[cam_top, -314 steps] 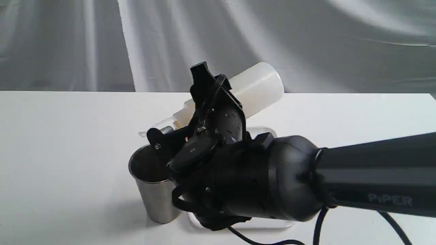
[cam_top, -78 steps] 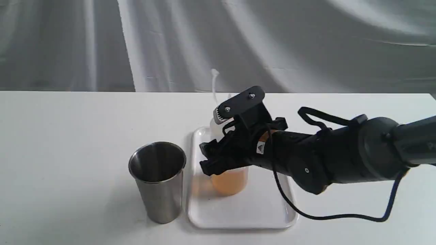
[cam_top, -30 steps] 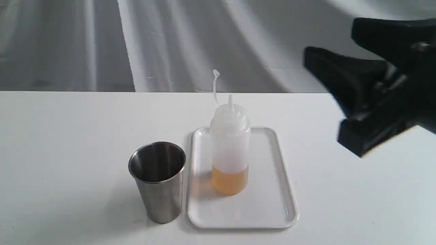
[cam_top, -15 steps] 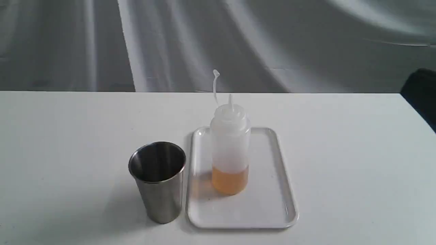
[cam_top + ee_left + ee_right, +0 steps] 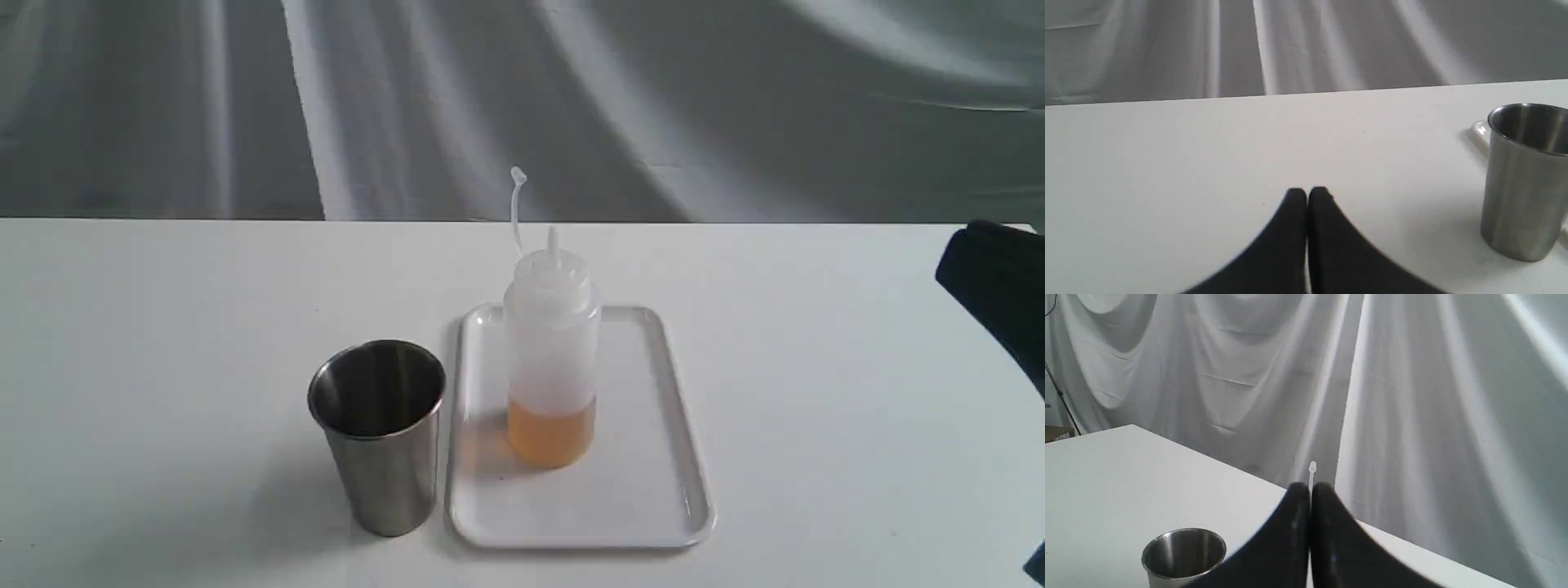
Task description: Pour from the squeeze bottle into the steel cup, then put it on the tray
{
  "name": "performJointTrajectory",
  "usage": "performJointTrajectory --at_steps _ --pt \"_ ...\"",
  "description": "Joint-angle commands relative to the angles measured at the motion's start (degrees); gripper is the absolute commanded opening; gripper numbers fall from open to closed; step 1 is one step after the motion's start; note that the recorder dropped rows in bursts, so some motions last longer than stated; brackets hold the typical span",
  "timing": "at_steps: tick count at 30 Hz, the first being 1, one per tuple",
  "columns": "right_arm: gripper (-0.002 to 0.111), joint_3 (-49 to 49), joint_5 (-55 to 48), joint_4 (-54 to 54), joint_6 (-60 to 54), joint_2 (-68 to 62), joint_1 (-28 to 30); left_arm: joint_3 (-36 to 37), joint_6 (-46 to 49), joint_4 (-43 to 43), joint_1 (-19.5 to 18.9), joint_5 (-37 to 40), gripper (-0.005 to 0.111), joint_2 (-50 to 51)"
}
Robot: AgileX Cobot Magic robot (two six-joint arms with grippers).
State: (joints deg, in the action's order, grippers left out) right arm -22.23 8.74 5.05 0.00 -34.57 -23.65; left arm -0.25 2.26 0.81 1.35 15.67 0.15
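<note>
The squeeze bottle (image 5: 551,351) is standing upright on the white tray (image 5: 653,490).
Translucent and ribbed-nozzled, it is holding amber liquid; the brushed steel cup (image 5: 380,441) is sitting at the tray's 9 o'clock. The left gripper (image 5: 1307,196) and right gripper (image 5: 1309,492) are resting pinched together, empty. The right arm (image 5: 996,286), looming earlier, is showing only at the 3 o'clock edge.

1. A white table (image 5: 163,367) is filling the lower part of the exterior view. Its matte top is showing soft shadows and, in the left wrist view, a few tiny dark specks.
2. A pale grey cloth backdrop (image 5: 735,122) is hanging behind the table's far edge, falling in long folds and catching brighter bands of light.
3. In the right wrist view, a thin dark rod (image 5: 1060,395) is slanting in front of the cloth.
4. Near the rod's lower end, a brownish thing (image 5: 1054,433) is peeking in beyond the table's corner, too cropped to identify.
</note>
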Motion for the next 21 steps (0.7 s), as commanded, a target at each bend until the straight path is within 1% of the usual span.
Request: performJointTrajectory --at_steps 1,7,10,15,21 --pt "0.000 0.1 -0.5 -5.1 0.6 0.9 0.4 0.3 -0.2 0.1 -0.1 -0.4 0.000 -0.1" --pt "0.000 0.1 -0.9 -6.1 0.6 5.5 0.4 0.3 -0.2 0.1 -0.1 -0.4 0.000 -0.1" --pt "0.000 0.1 -3.0 -4.5 0.4 7.1 2.3 0.3 -0.2 0.1 -0.1 -0.4 0.000 -0.1" --pt "0.000 0.1 -7.6 -2.2 0.4 7.6 9.9 0.3 -0.3 0.1 -0.1 -0.4 0.000 -0.1" --pt "0.000 2.8 -7.8 -2.2 0.4 8.2 18.5 0.3 -0.3 0.1 -0.1 -0.4 0.000 -0.1"
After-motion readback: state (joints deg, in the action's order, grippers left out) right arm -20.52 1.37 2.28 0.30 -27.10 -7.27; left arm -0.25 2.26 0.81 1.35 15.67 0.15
